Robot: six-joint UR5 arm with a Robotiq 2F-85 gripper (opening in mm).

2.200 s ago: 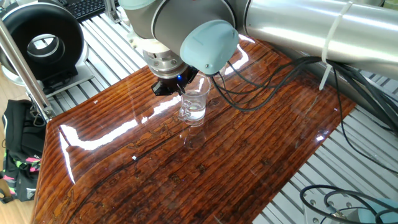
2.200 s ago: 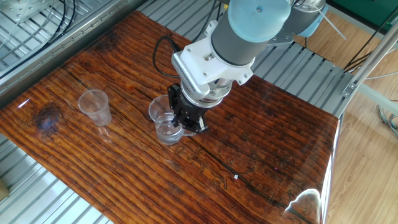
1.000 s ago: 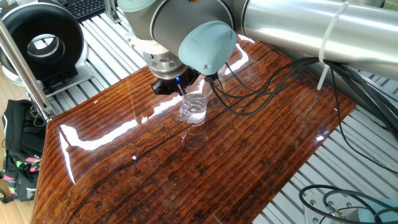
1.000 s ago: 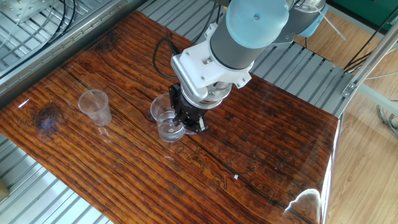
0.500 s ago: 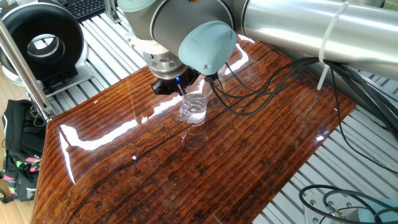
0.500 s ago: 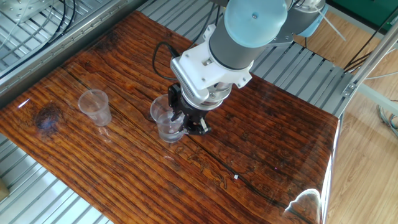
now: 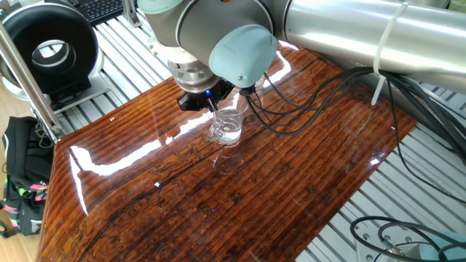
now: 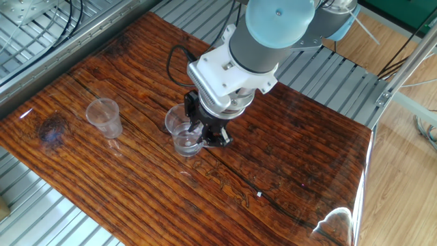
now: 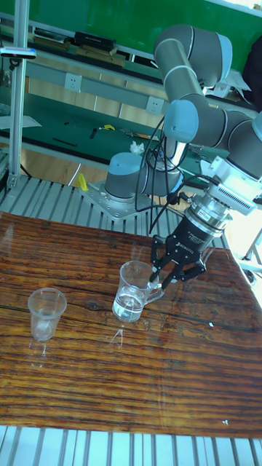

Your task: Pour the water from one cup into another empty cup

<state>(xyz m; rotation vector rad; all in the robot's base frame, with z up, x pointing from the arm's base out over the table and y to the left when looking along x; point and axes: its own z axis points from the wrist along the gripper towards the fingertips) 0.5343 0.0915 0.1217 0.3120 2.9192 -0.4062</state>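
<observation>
Hand point(image 9: 161, 279) clamped on handle of glass mug point(image 9: 134, 292), mid-frame on desk point(image 9: 145, 371), tilted slightly. Water point(image 9: 127, 309) sits low in mug. Small tapered cup point(image 9: 46, 313) upright at left, well apart.

Robotics lab: glossy wood-grain table point(image 8: 287, 171) on slatted aluminium frame point(image 7: 408, 196), loose cables point(image 7: 386, 233), green wall board point(image 9: 109, 22), wall sockets point(image 9: 73, 82).
</observation>
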